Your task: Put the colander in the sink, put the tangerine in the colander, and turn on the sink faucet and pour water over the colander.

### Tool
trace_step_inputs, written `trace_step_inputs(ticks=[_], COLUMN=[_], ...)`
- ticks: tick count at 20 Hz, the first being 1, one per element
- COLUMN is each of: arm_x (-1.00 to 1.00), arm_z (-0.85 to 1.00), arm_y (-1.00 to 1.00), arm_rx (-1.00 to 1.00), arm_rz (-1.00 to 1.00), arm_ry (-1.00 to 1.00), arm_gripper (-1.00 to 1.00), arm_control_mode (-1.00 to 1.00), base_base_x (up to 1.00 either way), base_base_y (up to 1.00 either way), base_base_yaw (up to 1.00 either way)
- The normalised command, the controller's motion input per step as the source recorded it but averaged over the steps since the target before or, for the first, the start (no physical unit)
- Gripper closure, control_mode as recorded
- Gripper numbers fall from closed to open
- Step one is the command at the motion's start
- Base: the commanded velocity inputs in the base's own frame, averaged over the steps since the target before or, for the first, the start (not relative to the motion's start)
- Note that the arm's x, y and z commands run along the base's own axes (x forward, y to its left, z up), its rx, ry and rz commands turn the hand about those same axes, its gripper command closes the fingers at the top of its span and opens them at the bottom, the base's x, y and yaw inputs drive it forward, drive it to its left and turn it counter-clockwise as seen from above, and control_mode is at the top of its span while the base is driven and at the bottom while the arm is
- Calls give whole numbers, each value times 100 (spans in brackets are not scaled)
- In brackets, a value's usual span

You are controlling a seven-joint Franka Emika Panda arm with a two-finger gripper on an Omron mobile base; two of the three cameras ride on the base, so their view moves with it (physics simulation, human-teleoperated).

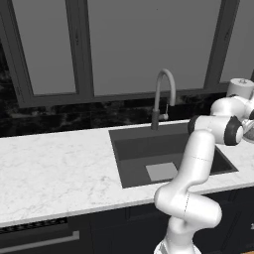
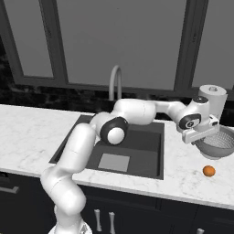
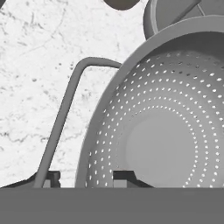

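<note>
Pincer (image 3: pixel 83 177) fingertips straddle the round perforated silver-grey metal colander's (image 3: pixel 166 131) rim, grip unconfirmed; sink placement, tangerine and water remain ahead.

White marble counter (image 3: pixel 35 65) spreads left of the fingertips; a tall white cylinder (image 2: pixel 213 99) stands just beyond them, and dark windows (image 1: pixel 139 44) rise far behind.

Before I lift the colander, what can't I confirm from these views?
- Grip: in the hand view the fingers straddle the colander rim, but the bottom edge cuts off any contact.
- Colander's left part: in the right base view the hand covers it.
- Sink right side: hidden by the arm in the left base view.
</note>
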Motion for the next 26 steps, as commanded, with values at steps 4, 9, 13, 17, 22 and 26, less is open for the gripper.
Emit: trace_step_inputs(ticks=[4, 9, 13, 17, 22, 26], arm_x=[-14, -25, -12, -8, -38, -62], arm_z=[13, 49, 56, 49, 41, 29], arm_y=[0, 0, 2, 18, 82, 100], arm_rx=[0, 0, -1, -4, -12, -16], arm_rz=[0, 0, 0, 0, 0, 0], arm_ry=[-4, -15, -17, -13, -4, 2], arm_gripper=[100, 100, 100, 100, 100, 100], arm_control_mode=[-100, -100, -100, -100, -100, -100], base_base_x=[0, 0, 0, 0, 0, 0], base_base_y=[0, 0, 0, 0, 0, 0], base_base_yaw=[0, 0, 0, 0, 0, 0])
